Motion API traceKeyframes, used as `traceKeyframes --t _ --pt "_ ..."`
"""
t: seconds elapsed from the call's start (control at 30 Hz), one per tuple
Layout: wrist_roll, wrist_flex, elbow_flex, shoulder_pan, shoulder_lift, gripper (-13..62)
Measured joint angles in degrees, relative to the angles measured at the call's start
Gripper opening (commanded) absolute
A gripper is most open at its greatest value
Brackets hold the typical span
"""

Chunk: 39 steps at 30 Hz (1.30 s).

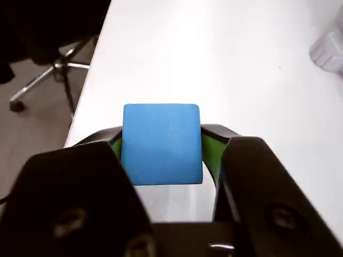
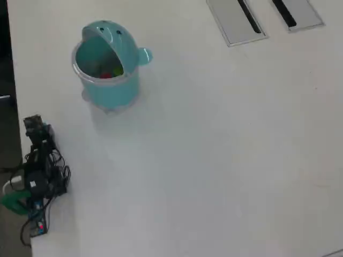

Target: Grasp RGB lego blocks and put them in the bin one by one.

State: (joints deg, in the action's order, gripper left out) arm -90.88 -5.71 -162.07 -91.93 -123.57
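Note:
In the wrist view a light blue lego block (image 1: 162, 143) sits squarely between the green-lined fingers (image 1: 210, 150) of my gripper (image 1: 162, 136), which is shut on it above the white table. In the overhead view the teal bin (image 2: 109, 95) stands at the upper left with its whale lid tipped back. A red block (image 2: 105, 75) and a yellow-green block (image 2: 118, 70) lie inside it. The arm (image 2: 37, 166) stands at the table's left edge, below the bin. From above, the blue block cannot be made out.
The table's left edge (image 1: 86, 101) runs close beside the gripper, with an office chair base (image 1: 53, 69) on the floor beyond. A pale translucent object (image 1: 328, 51) shows at the far right. Two grey cable hatches (image 2: 236, 21) (image 2: 297, 12) sit at the top.

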Motion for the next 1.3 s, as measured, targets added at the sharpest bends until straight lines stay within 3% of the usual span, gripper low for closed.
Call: traceKeyframes --t 0.4,0.9,1.3 --pt "1.41 -0.53 7.38 5.36 -6.68 12.7" --pt "1.49 4.04 31.20 22.68 -6.77 12.5" --pt "2.81 4.22 45.09 31.99 8.17 12.6"
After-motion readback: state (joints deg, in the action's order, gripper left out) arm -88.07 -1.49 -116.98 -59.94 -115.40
